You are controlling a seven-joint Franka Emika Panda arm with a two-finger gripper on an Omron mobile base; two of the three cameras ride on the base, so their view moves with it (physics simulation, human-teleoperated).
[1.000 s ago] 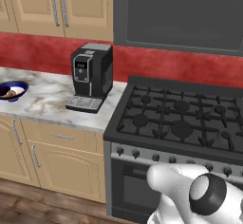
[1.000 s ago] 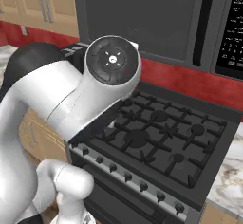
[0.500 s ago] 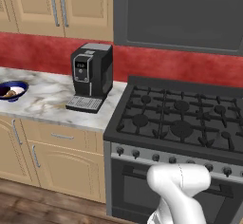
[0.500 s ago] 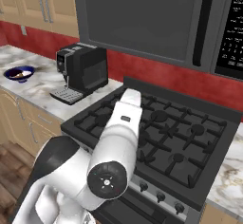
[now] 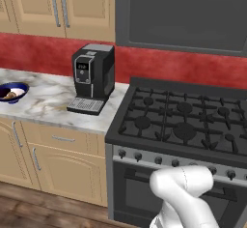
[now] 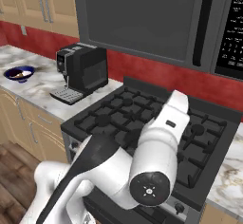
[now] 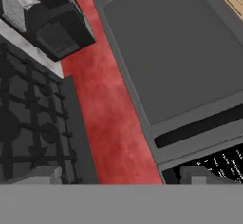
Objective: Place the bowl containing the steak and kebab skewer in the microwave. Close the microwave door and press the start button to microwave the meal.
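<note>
The microwave (image 6: 156, 21) is hanging above the stove (image 5: 181, 123), its microwave door (image 7: 175, 52) sitting shut and flat across the front, with the black vertical strip (image 6: 203, 23) running down its right edge beside the dark control panel (image 6: 232, 28). In the hand view the gripper (image 7: 123, 175) is pointing at the red backsplash (image 7: 111, 109) between the stove's far edge and the underside of the microwave, its two finger tips (image 7: 42, 174) showing far apart at the bottom of the frame, so the jaws are standing wide and are gripping nothing. The white arm (image 6: 161, 137) is reaching up and forward over the stove grates in the right base view. A black coffee machine (image 5: 92, 77) is standing on the marble counter (image 5: 43, 104) just left of the stove, and well to its left a blue-rimmed bowl (image 5: 12, 92) is resting near the counter's left end (something brownish is lying inside it, too small to tell apart). Tan cabinets (image 5: 62, 5) are hanging above the counter.
</note>
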